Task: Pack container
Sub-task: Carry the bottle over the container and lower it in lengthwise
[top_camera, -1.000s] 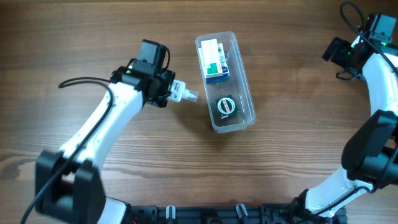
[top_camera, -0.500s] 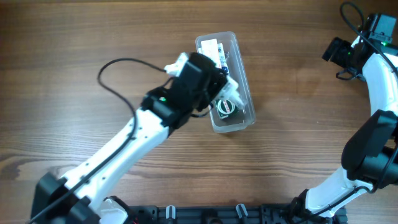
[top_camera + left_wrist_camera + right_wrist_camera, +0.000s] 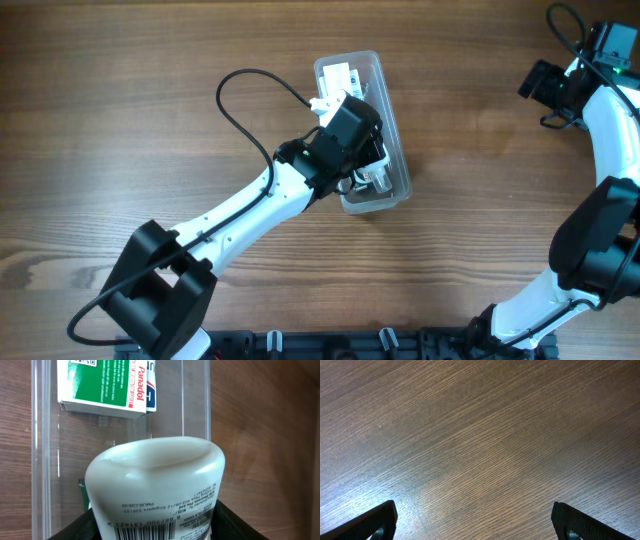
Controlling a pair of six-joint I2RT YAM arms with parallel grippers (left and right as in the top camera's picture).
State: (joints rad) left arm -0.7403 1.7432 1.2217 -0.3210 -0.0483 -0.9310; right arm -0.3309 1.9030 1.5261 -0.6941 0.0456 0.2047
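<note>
Nearly in, but the tube could land badly

The left gripper (image 3: 368,165) pinches a white tube (image 3: 155,480) between its dark fingers (image 3: 232,522). Right below them is the clear tub (image 3: 45,460). Just past the fingertips, a green box (image 3: 102,385) lies inside it. If the tube goes down crooked, it could bump the tub wall or end up on the box and stick out. The right gripper (image 3: 475,517) is far off, fingers spread wide, holding nothing.
</note>
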